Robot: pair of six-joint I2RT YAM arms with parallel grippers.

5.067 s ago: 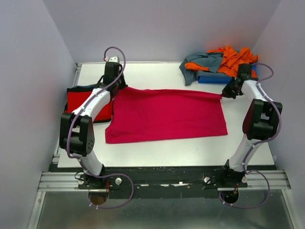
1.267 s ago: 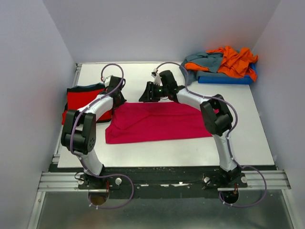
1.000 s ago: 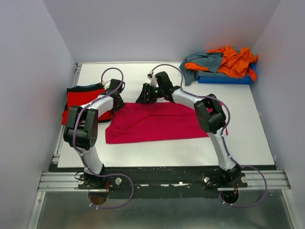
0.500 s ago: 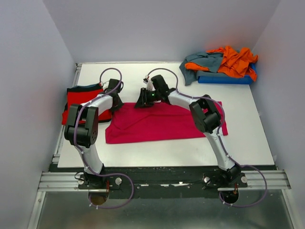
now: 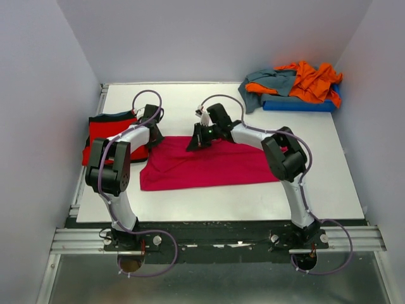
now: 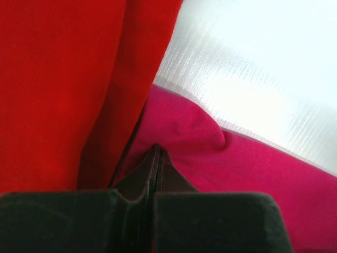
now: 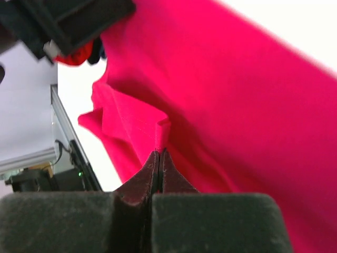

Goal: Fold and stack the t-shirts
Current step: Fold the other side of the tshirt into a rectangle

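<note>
The magenta-pink t-shirt (image 5: 215,164) lies mid-table, its right part still spread out to the right. My right gripper (image 5: 193,143) is shut on a small fold of its cloth (image 7: 164,126), low over the shirt's far edge. My left gripper (image 5: 154,131) is shut at the shirt's far left corner (image 6: 184,126), with magenta cloth bunched round its tips. The bright red t-shirt (image 5: 104,136) lies folded at the left, right beside the left gripper, and fills the left of the left wrist view (image 6: 58,89). An orange t-shirt (image 5: 311,79) and a grey-teal one (image 5: 266,85) lie crumpled at the back right.
The orange and grey-teal shirts rest on a blue plastic tray (image 5: 297,105) in the far right corner. White walls close in the table (image 5: 190,98) on three sides. The right arm reaches across the table over the magenta shirt.
My right gripper left the shirt's far right corner and moved leftwards across the table, then drew back slightly toward the near right. The shirt's right edge has stayed about where it was. The left gripper moved down.
</note>
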